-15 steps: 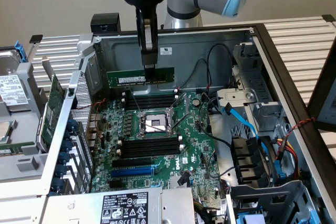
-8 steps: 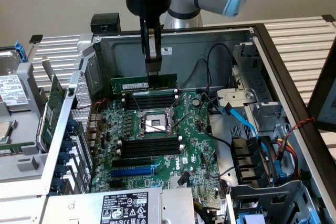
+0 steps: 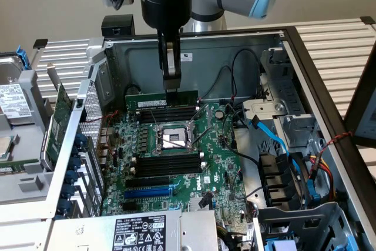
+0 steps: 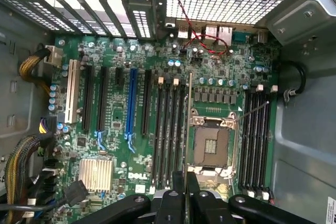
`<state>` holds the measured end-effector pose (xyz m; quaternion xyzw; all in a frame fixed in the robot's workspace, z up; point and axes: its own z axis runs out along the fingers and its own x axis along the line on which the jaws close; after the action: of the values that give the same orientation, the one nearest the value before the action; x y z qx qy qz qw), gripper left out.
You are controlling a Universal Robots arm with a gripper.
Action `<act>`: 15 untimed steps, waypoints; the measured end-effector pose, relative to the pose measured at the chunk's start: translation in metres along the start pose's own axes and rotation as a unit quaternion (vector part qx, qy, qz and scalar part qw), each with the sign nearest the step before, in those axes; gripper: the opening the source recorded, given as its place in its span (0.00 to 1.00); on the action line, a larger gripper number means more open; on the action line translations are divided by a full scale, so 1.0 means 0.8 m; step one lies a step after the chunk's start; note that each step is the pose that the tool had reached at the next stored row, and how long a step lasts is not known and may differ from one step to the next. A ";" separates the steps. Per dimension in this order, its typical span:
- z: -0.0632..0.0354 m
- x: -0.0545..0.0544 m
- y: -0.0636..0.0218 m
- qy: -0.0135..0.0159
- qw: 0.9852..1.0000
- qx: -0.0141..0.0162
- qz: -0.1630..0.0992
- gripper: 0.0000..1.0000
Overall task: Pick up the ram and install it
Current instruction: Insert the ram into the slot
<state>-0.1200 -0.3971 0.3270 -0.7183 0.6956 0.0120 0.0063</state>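
The ram (image 3: 147, 98) is a thin green stick held level, long edge down, just above the far bank of black memory slots (image 3: 167, 113) on the green motherboard (image 3: 220, 166). My gripper (image 3: 171, 86) comes straight down from above and is shut on the stick's upper edge near its middle. In the wrist view the ram (image 4: 187, 124) appears edge-on as a thin line running out from my gripper (image 4: 186, 190), beside a bank of memory slots (image 4: 169, 129) and the open CPU socket (image 4: 211, 142). I cannot tell whether the stick touches a slot.
The motherboard lies inside an open metal case (image 3: 235, 45). A second bank of slots (image 3: 167, 166) lies nearer the camera. Blue cables (image 3: 276, 139) and drive bays fill the exterior view's right. A green expansion card (image 3: 59, 119) and a hard drive (image 3: 14, 98) sit outside at the left.
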 end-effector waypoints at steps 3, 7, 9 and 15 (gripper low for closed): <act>0.007 0.000 0.000 0.001 1.000 0.000 0.000 0.13; 0.013 0.000 0.000 0.005 1.000 0.000 0.000 0.13; 0.015 0.001 -0.001 0.005 1.000 -0.001 0.000 0.13; 0.025 0.001 -0.002 0.009 1.000 -0.002 0.000 0.13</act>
<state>-0.1182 -0.3975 0.3067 -0.7183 0.6957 0.0068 -0.0010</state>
